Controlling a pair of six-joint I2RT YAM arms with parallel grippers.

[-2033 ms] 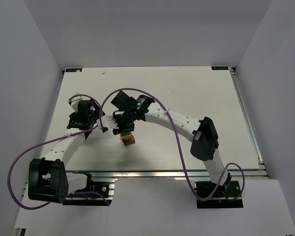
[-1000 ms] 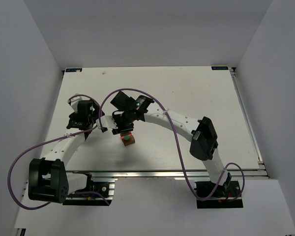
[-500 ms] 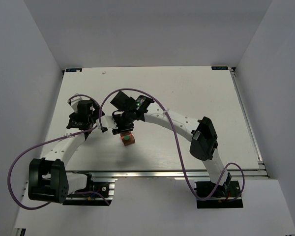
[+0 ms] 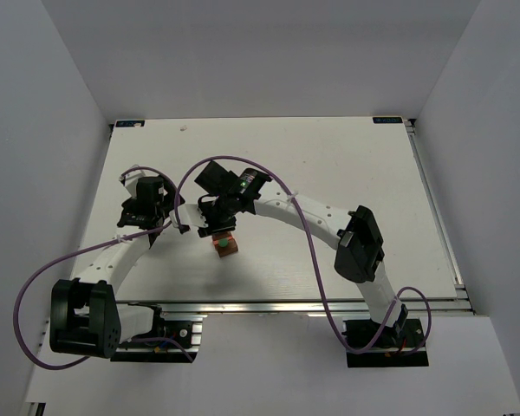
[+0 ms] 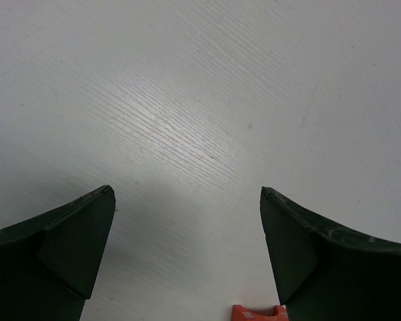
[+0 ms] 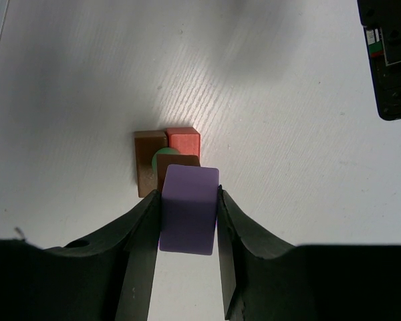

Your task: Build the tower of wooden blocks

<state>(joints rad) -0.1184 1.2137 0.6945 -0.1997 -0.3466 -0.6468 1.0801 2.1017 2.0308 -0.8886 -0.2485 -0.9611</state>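
While the job looked a little past halfway, the right arm stretched from its base at 5 o'clock on the desk (image 4: pixel 329 165) toward the middle, where the wood block tower (image 4: pixel 224 246) stood as a low cluster. The right pincer (image 6: pixel 189 198), closed snugly on the lilac block (image 6: pixel 189 217), hung over that cluster with the block apparently lifted clear of it. Seen from the wrist, a brown block (image 6: pixel 146 172) lay at 10 o'clock of the lilac one, with a green piece (image 6: pixel 159 159) tucked beside it. A second brown block (image 6: pixel 180 160) lay at 12 o'clock and the red-orange block (image 6: pixel 184 142) just beyond. Which of these rested on which could not be told.

At 9 o'clock of the tower the left pincer (image 5: pixel 187 194) hovered, its jaws spread wide and holding nothing. An orange sliver at that camera's lower edge could not be identified. Four blocks appeared gathered, the lilac one awaited placing, and the dark grey-brown block showed in no view.
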